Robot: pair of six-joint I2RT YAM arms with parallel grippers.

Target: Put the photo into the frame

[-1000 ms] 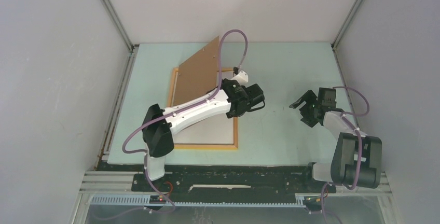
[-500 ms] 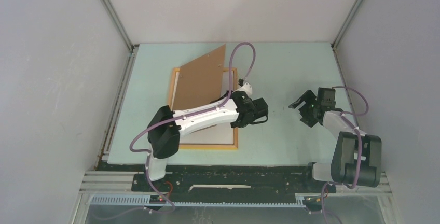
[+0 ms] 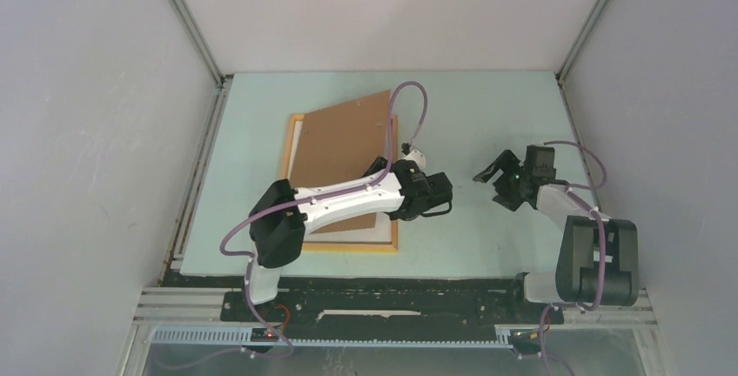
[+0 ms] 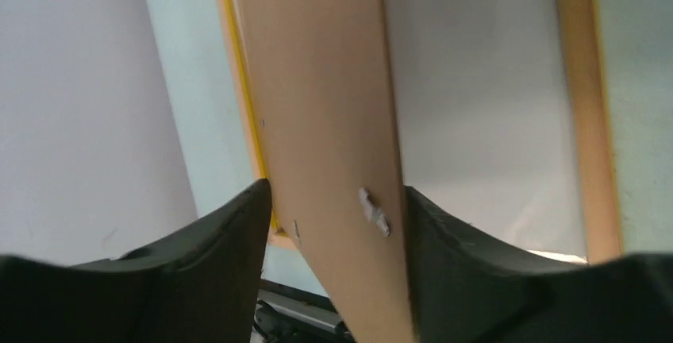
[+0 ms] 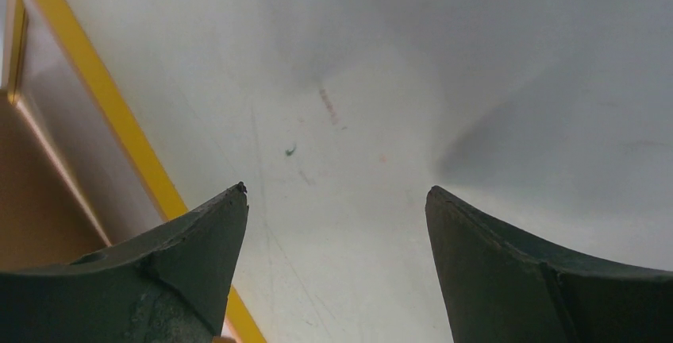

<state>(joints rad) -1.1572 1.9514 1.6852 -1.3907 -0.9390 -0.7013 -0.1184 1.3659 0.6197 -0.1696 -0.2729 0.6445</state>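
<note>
The frame of orange-yellow wood lies flat on the mint table. Inside its rails a white sheet shows, the photo, plain side up. A brown backing board leans low over both, its far corner past the frame's top rail. My left gripper is at the frame's right rail. Its jaws stand apart with the board's edge between them, and a gap shows beside the left finger. The photo and a rail of the frame lie beyond. My right gripper hovers open and empty right of the frame.
White walls close in the table on three sides. A black rail runs along the near edge by the arm bases. In the right wrist view the gripper looks down on bare mint table, with the frame's rail at the left.
The backing board has dropped from a steep tilt to a low lean over the frame. My left jaws have opened off it. The right gripper has shifted slightly left.
</note>
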